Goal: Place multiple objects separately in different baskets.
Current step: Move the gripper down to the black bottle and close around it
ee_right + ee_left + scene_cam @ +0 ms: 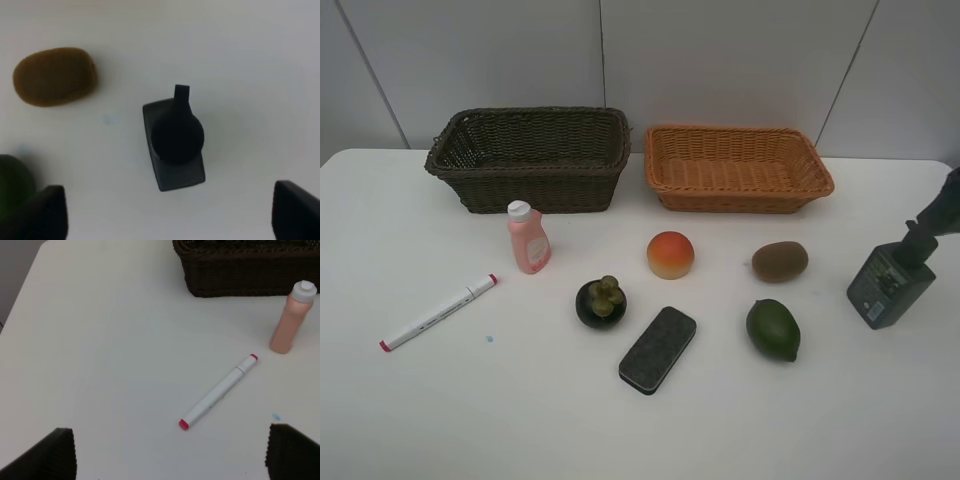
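With our right fingers (40, 212) wide and the pump bottle (172, 145) standing below, midway between them, we risk toppling it if one finger touches first; our left fingers (50, 455), also wide, have the marker (218, 391) ahead between them.

Black fingers (50, 457) (finely ribbed), dark arm (945, 205)

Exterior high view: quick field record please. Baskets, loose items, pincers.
baskets: dark brown basket left, orange basket right, side by side, nothing seen inside
on table: pink bottle, marker, mangosteen, eraser, peach, kiwi, green fruit, pump bottle
left pincer: open, short of marker, holding nothing
right pincer: open, above pump bottle, holding nothing
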Controlling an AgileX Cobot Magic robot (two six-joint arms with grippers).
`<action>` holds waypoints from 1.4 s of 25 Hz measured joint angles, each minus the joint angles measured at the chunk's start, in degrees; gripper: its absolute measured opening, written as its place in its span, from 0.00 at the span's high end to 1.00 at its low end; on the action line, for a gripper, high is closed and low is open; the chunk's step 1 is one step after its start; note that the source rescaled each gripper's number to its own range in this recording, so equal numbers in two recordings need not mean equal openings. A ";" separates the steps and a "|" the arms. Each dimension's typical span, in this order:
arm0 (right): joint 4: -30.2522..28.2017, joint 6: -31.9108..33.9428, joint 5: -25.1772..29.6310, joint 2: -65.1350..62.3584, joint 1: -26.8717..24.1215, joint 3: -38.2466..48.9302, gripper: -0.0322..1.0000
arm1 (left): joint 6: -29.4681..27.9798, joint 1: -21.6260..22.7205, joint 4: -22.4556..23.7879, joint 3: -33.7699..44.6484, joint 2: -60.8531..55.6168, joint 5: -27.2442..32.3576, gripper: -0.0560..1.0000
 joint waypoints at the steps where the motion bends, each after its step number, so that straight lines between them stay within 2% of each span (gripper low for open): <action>1: 0.00 -0.22 -0.88 1.83 0.00 0.00 0.01 | 0.00 0.00 0.00 0.00 0.00 0.00 0.00; 10: -0.75 -0.40 -7.43 14.92 -0.44 0.00 0.01 | 0.00 0.00 0.00 0.00 0.00 0.00 0.00; 17: -3.21 -0.44 -10.26 21.89 -0.47 0.00 0.01 | 0.00 0.00 0.00 0.00 0.00 -0.05 0.00; 30: -3.75 -0.44 -13.15 28.38 -0.47 -0.04 0.01 | 0.00 0.00 0.00 0.00 0.00 -0.05 0.00; 33: -3.87 -0.44 -13.34 28.38 -0.47 -0.04 0.11 | 0.00 0.00 0.00 0.00 0.00 -0.05 0.00; 35: -3.87 -0.44 -13.34 28.38 -0.47 -0.04 0.29 | 0.00 0.00 0.00 0.00 0.00 -0.05 0.00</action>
